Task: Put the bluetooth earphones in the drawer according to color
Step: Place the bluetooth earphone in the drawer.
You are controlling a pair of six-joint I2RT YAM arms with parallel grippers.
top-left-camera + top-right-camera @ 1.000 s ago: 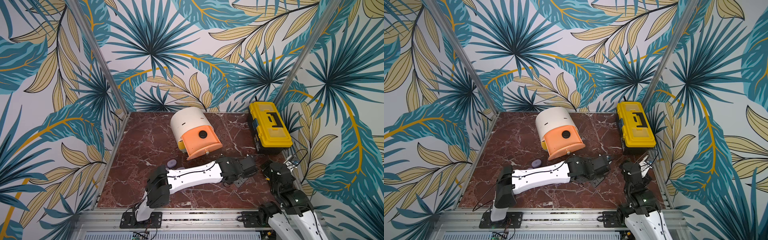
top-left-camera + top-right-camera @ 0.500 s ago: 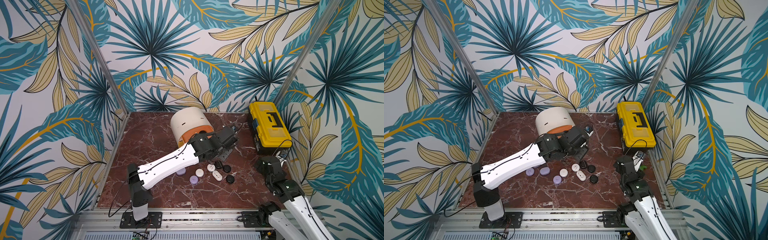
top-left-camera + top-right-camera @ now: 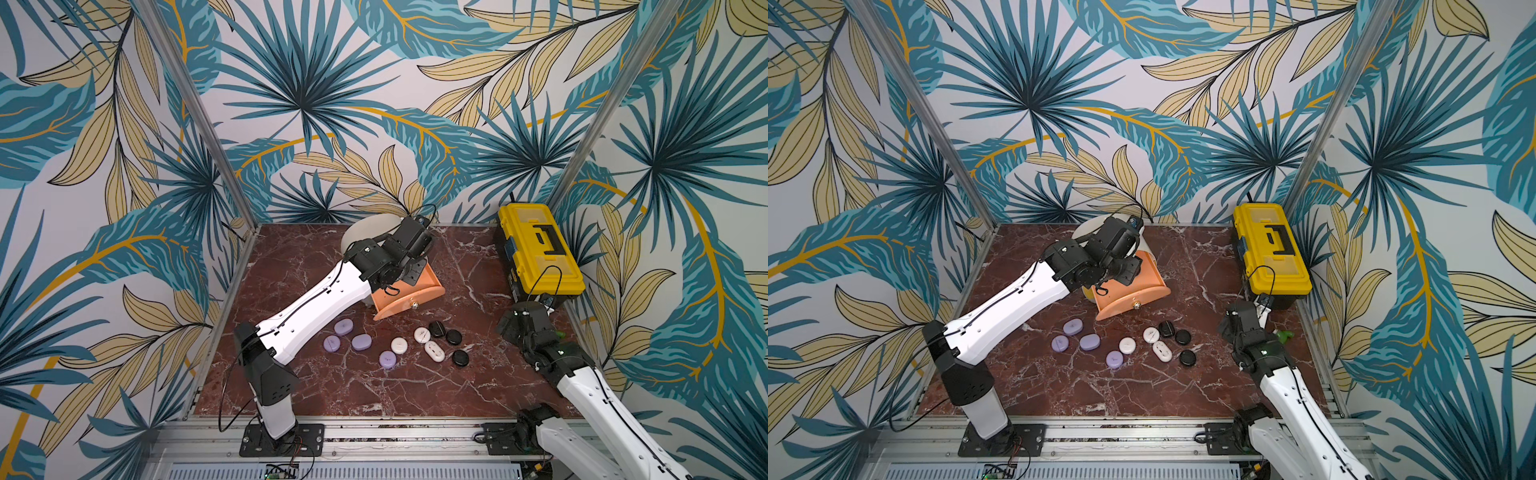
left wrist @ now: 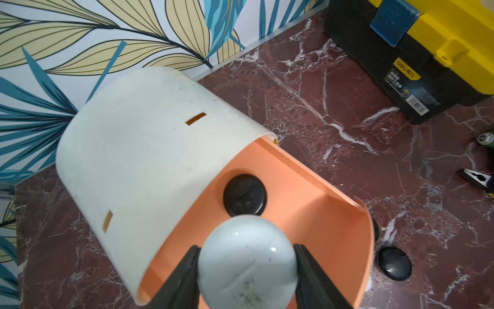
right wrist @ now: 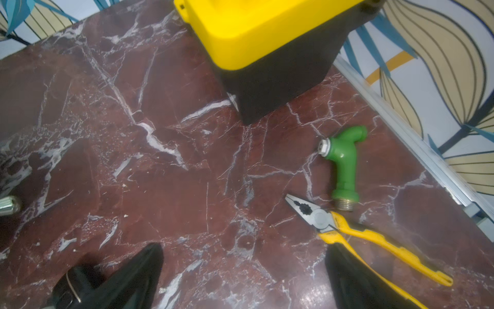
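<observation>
Earphone case (image 4: 247,264), white, clamped in left gripper (image 4: 246,248) over pulled-out peach drawer (image 4: 334,227), apparently for dropping beside black case (image 4: 245,195) inside; right gripper (image 5: 244,248) spread empty near pliers (image 5: 320,218), likely parked clear of loose cases (image 3: 434,351).

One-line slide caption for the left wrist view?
Left gripper holds a white earphone case over the open peach drawer, where one black case lies.

In both top views we look steeply down from above the six o'clock edge of the table (image 3: 332,395), sharing everything. Our left wrist view sits close over the peach drawer (image 4: 294,187); the right, low, faces the two o'clock toolbox (image 5: 254,32).
</observation>
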